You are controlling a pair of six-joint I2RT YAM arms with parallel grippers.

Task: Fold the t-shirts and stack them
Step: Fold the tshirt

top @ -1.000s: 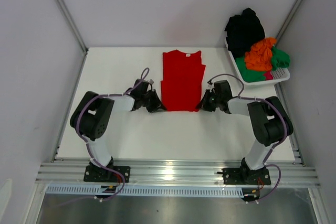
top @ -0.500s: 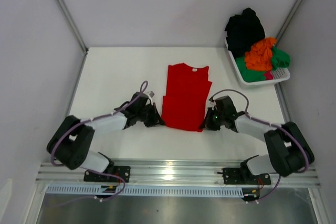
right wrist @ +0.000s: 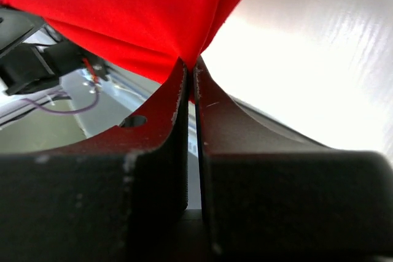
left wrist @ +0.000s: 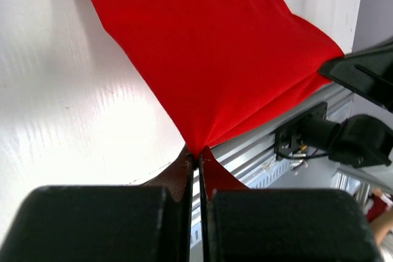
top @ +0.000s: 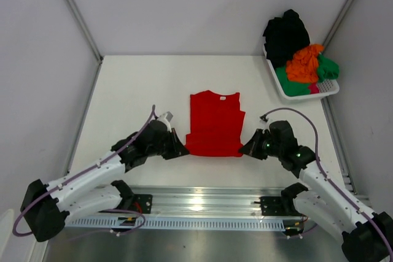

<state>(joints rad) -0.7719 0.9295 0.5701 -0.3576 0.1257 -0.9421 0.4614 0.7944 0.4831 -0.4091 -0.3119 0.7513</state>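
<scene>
A red t-shirt (top: 214, 124) lies partly folded near the middle of the white table, collar away from the arms. Its near hem is lifted and stretched between both grippers. My left gripper (top: 182, 150) is shut on the shirt's near left corner (left wrist: 198, 145). My right gripper (top: 244, 150) is shut on the near right corner (right wrist: 191, 62). The cloth (left wrist: 209, 47) fans out taut from each pinch point. More t-shirts sit in the basket: black (top: 285, 34), orange (top: 305, 62), green (top: 326, 67) and a bit of pink (top: 314, 89).
A white plastic basket (top: 331, 87) stands at the table's far right corner. Aluminium frame rails (top: 202, 200) run along the near edge under the lifted hem. Grey walls close in the left, right and back.
Both arms have stretched out and pulled toward the near edge, dragging the red t-shirt closer and lifting its hem. Both grippers stayed shut on the corners.
</scene>
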